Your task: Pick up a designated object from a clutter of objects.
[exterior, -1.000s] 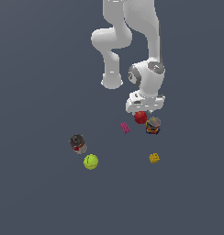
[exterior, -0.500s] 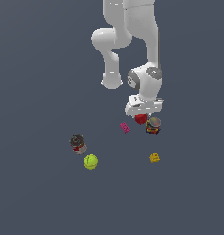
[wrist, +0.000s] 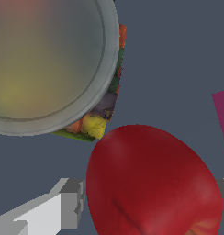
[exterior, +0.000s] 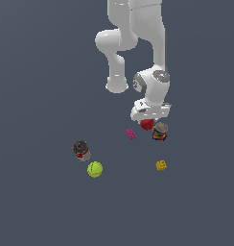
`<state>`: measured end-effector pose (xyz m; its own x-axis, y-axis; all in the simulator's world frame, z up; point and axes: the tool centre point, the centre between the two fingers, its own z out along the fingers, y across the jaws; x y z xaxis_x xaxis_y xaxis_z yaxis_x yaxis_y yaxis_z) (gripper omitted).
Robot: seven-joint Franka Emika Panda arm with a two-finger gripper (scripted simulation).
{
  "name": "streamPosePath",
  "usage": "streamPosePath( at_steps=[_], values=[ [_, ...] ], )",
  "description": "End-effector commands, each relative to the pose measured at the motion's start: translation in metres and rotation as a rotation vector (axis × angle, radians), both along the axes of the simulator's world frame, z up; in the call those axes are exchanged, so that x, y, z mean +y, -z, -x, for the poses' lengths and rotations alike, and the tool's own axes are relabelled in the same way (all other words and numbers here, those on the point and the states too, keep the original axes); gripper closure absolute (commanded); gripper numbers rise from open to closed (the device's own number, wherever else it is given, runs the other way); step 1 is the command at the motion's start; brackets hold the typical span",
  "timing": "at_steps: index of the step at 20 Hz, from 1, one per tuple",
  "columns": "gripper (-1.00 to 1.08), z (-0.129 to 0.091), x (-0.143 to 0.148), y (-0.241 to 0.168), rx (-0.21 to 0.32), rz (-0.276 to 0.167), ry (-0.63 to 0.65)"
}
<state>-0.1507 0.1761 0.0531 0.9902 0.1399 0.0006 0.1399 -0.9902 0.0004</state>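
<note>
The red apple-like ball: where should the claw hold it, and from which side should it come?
Grip the red ball across its widest middle, coming straight down from above. It is round, so only the middle holds well. The multicoloured can stands close beside it, so the fingers should close across the sides away from the can, as they seem to now.

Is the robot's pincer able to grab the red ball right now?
Probably yes. The pincer already sits around the red ball, a finger on each side; the multicoloured can stands close beside, not between.

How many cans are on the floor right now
2. A multicoloured can stands right beside the red ball under the gripper. A brown-grey can sits apart toward the exterior view's left, just above the yellow-green ball. None seems hidden.
</note>
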Motion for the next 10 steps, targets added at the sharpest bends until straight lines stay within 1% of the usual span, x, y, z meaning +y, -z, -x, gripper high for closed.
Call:
streamPosePath(
  at_steps=[1, 10],
  values=[
    [1.08, 0.000, 0.000, 0.000, 0.000, 0.000, 0.000],
    [1.08, -0.002, -0.006, -0.020, 0.000, 0.000, -0.001]
  ],
)
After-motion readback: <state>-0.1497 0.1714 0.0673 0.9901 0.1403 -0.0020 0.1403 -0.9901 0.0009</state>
